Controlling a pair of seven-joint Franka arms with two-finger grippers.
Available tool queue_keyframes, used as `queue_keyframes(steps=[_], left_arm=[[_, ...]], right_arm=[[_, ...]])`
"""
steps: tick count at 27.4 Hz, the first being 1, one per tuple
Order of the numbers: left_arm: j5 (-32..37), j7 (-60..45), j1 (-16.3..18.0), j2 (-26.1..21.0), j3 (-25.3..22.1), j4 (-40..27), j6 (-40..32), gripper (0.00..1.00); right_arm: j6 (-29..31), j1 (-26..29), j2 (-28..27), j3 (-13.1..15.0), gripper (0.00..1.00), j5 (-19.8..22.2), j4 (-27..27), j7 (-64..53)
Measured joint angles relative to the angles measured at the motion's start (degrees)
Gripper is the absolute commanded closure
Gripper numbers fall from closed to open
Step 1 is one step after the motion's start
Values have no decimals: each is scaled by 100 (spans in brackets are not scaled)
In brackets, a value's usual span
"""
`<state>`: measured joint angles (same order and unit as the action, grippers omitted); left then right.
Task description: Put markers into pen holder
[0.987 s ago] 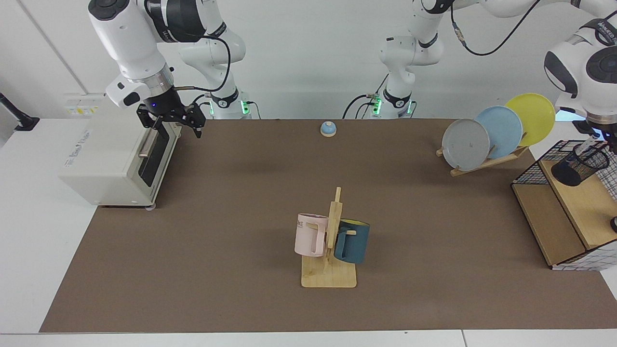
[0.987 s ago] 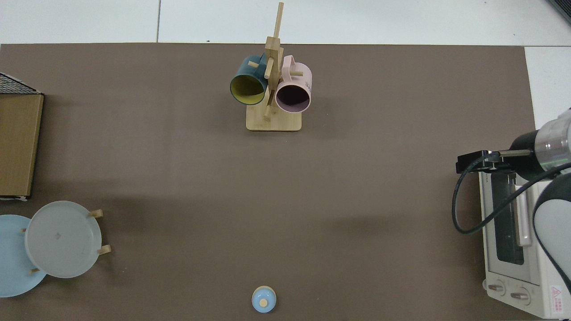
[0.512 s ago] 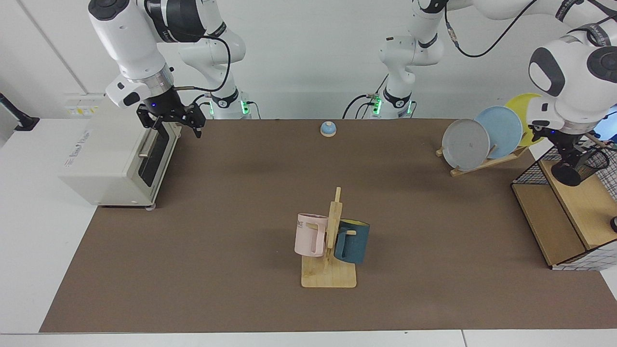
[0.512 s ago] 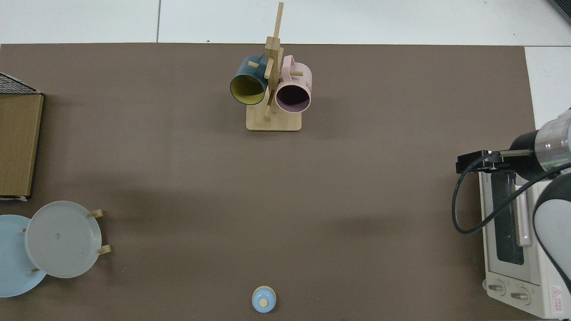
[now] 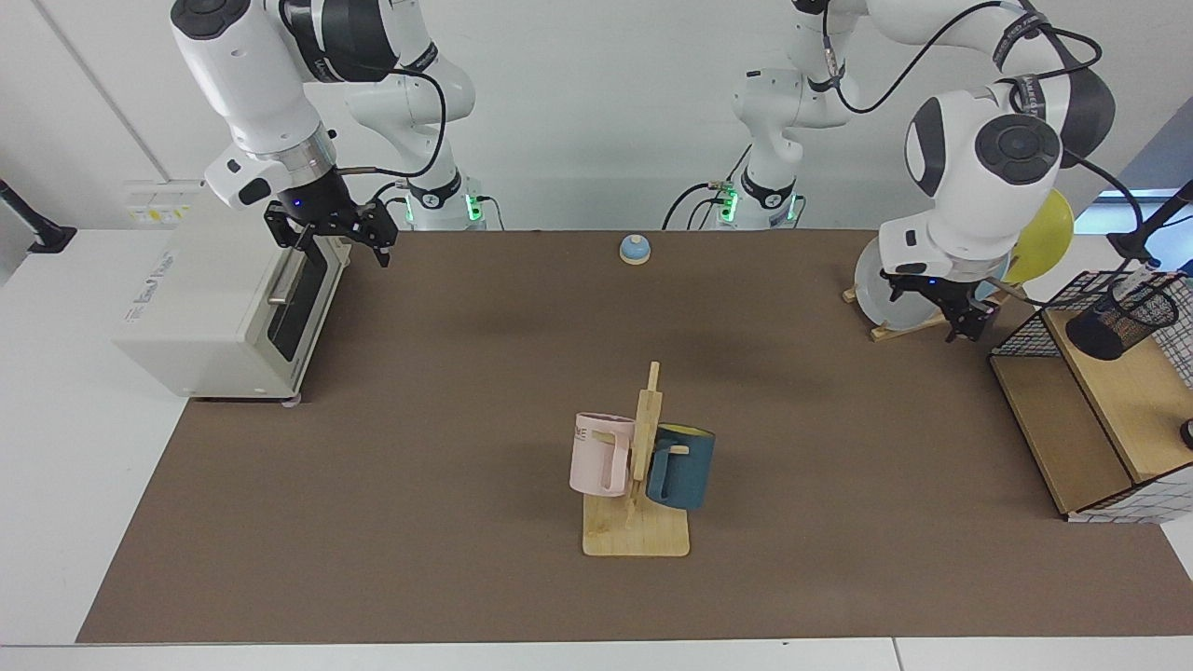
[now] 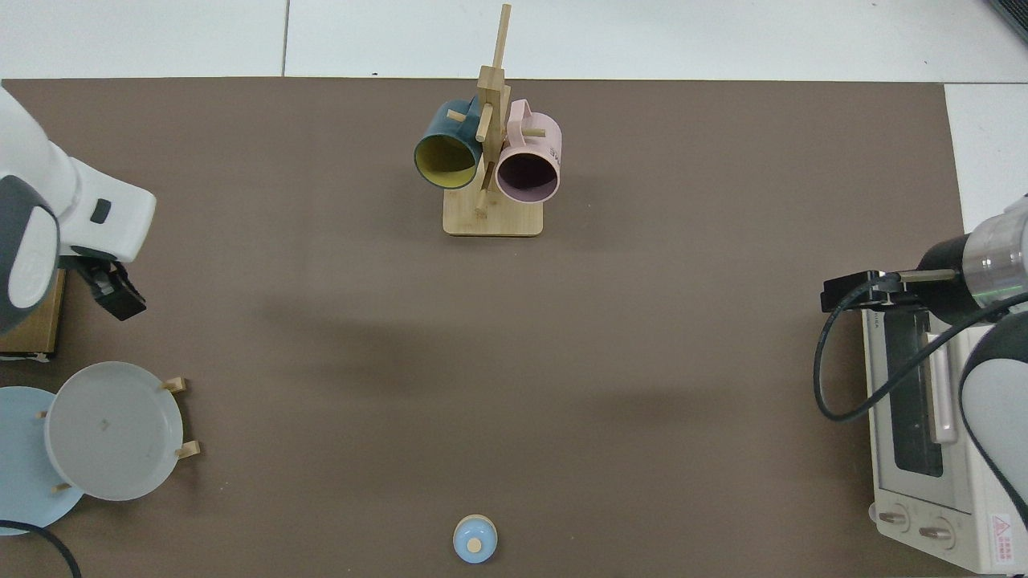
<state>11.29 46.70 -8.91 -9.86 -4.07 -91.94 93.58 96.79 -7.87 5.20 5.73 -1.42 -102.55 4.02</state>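
Observation:
The pen holder (image 5: 1121,320), a small black mesh cup, stands on the wooden shelf inside a wire basket at the far right of the facing view. A slim pale marker (image 5: 1139,271) pokes up out of its rim. My left gripper (image 5: 935,311) hangs open and empty over the mat in front of the plate rack, well apart from the holder. It also shows at the left edge of the top view as the left gripper (image 6: 115,291). My right gripper (image 5: 333,237) waits open above the toaster oven's door, and the right gripper (image 6: 851,291) appears at the right of the top view.
A white toaster oven (image 5: 224,308) stands at one end of the mat. A wooden mug tree (image 5: 638,503) with a pink and a teal mug stands mid-table. A plate rack (image 5: 899,321) holds grey, blue and yellow plates. A small blue bell (image 5: 635,248) sits near the arm bases.
The left arm has drawn back from the pen holder, swinging over the mat past the plate rack, its gripper now empty. The marker stays in the holder. The right arm has not moved.

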Motion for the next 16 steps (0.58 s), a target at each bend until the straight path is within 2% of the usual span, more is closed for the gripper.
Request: queue_keyframes(steps=[8, 16], left_arm=[[-781, -2049, -40, 137, 32, -146, 185, 0], [-1310, -2565, 148, 128, -94, -155, 766, 0]], right_arm=[[0, 0, 0, 0, 0, 0, 0, 0], [0, 0, 0, 0, 0, 0, 0, 0]])
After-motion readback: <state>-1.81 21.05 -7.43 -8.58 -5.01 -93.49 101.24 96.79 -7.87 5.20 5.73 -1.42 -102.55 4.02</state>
